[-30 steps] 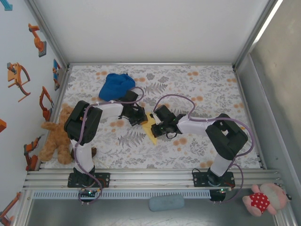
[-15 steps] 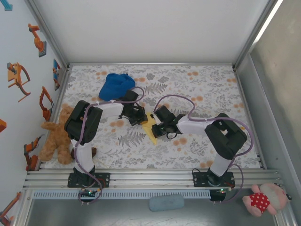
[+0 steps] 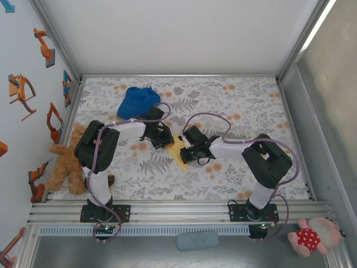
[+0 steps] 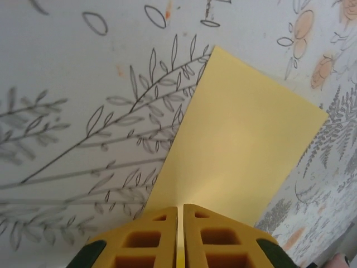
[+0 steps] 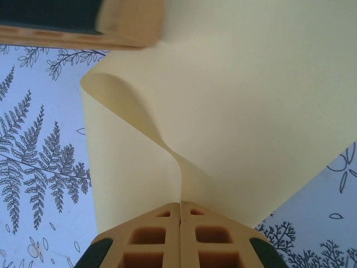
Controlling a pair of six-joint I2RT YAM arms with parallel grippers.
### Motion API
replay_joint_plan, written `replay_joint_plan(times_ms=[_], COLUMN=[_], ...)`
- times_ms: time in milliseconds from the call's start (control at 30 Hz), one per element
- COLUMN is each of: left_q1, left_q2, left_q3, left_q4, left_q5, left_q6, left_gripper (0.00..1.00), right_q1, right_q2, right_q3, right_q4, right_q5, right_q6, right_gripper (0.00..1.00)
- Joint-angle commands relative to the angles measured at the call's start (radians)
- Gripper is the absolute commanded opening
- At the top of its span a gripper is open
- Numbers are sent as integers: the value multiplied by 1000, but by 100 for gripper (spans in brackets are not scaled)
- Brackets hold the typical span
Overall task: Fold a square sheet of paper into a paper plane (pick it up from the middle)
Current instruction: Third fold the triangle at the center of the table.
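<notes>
The square sheet of paper [image 3: 180, 157] is yellow and partly folded into a narrow pointed shape at mid-table, between the two grippers. My left gripper [image 3: 169, 142] meets it from the upper left. In the left wrist view its yellow fingers [image 4: 150, 234] stand a thin slit apart with the paper lying flat beneath their tips. My right gripper [image 3: 184, 153] comes in from the right. It is shut [image 5: 180, 204] on a raised ridge of the paper [image 5: 251, 100], which curls up towards the left finger [image 5: 122, 22] at the top left.
A blue fabric cap [image 3: 136, 101] lies behind the left arm. A brown teddy bear [image 3: 67, 162] slumps at the table's left edge. A pink plush toy [image 3: 312, 235] and a grey-blue pad [image 3: 197, 240] lie outside the front rail. The floral tablecloth [image 3: 245, 106] is bare at the right.
The left arm's elbow has drifted slightly to the left. Both grippers and the paper stay where they were.
</notes>
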Motion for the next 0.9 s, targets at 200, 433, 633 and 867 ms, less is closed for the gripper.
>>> replay_joint_plan(times_ms=[200, 433, 633, 867], left_q1=[-18, -64, -74, -77], left_q2=[-202, -177, -130, -121], left_q3=[-192, -260, -258, -266], left_q4=[207, 294, 309, 260], left_q5=[41, 69, 99, 76], left_q6=[-112, -157, -152, -124], left_gripper=[20, 10, 9, 8], right_q1=[-7, -9, -8, -8], right_q2=[26, 30, 31, 34], right_q3=[-16, -15, -7, -4], right_q4=[-34, -34, -41, -45], right_q5=[24, 19, 20, 22], right_q6=[19, 18, 15, 15], right_gripper=[0, 0, 0, 0])
